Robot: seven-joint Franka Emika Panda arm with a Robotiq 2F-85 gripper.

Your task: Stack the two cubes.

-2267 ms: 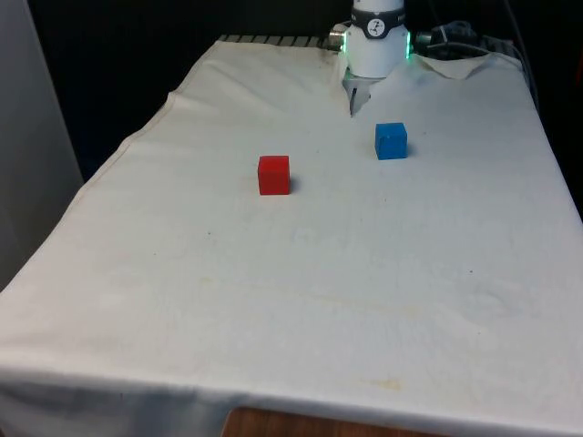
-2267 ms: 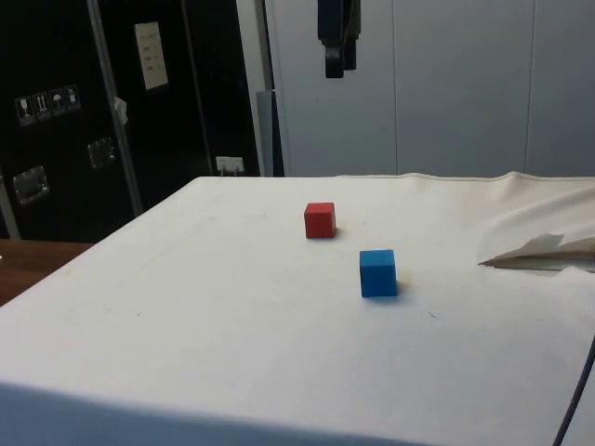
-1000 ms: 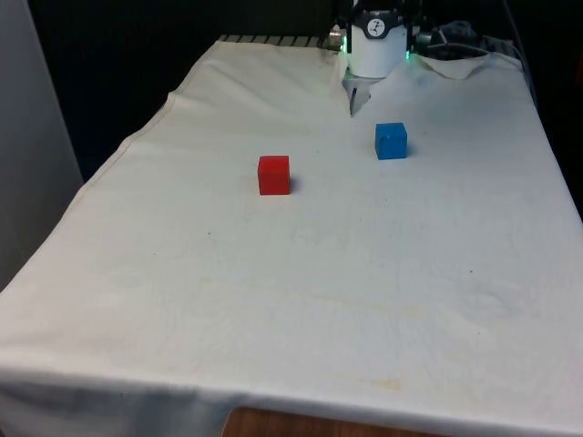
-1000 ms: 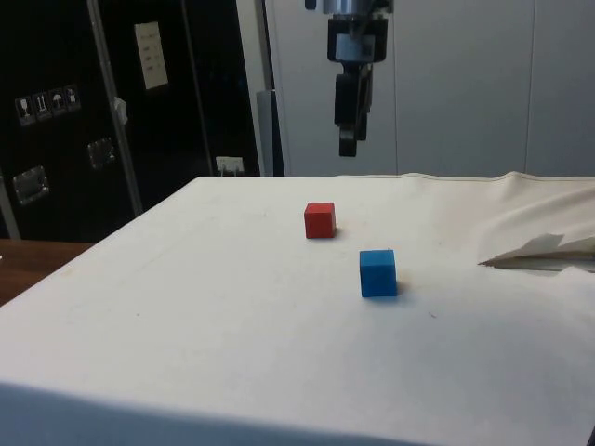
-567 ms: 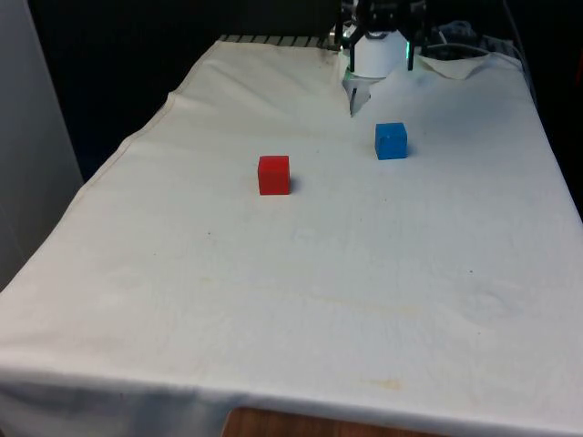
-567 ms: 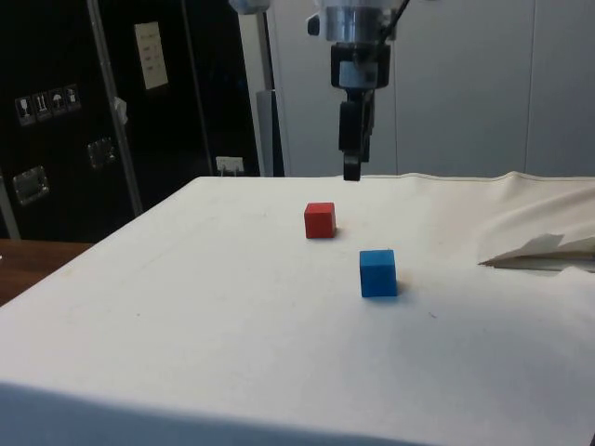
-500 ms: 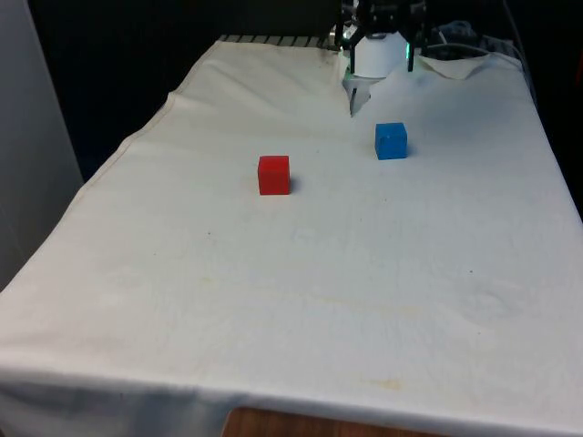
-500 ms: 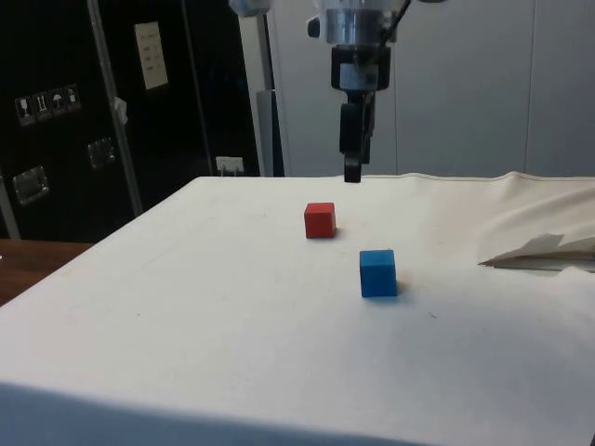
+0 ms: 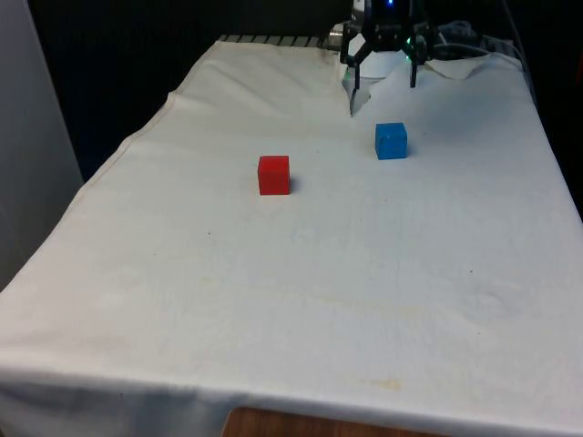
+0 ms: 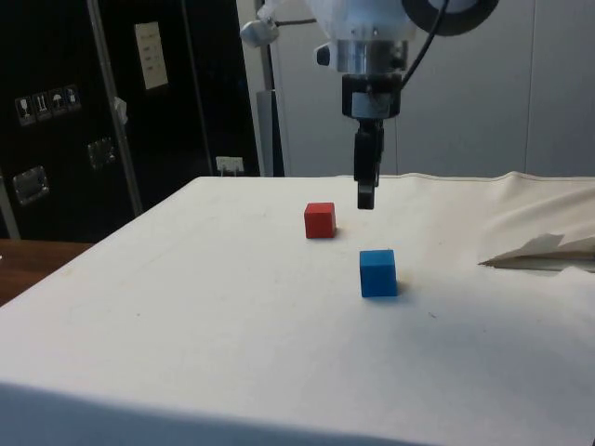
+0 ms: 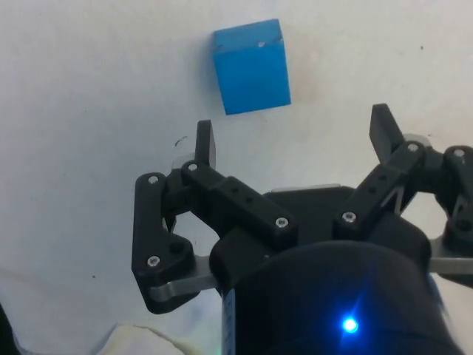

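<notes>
where dark cabinets (image 10: 93,111) loom, rumpled white cloth (image 9: 364,273)

We see a glossy white rounded arm (image 10: 372,23) ending in a silver metal collar with a black band below it. A thin black cable (image 10: 423,42) curves down its side. Beneath hangs the matte black two-finger hand (image 11: 292,140), built of angular linkage bars joined by small silver screws (image 11: 281,222) at each pivot. Its flat black fingertips (image 11: 205,142) are squared off, and pale grey metal plates sit under the linkages.
</notes>
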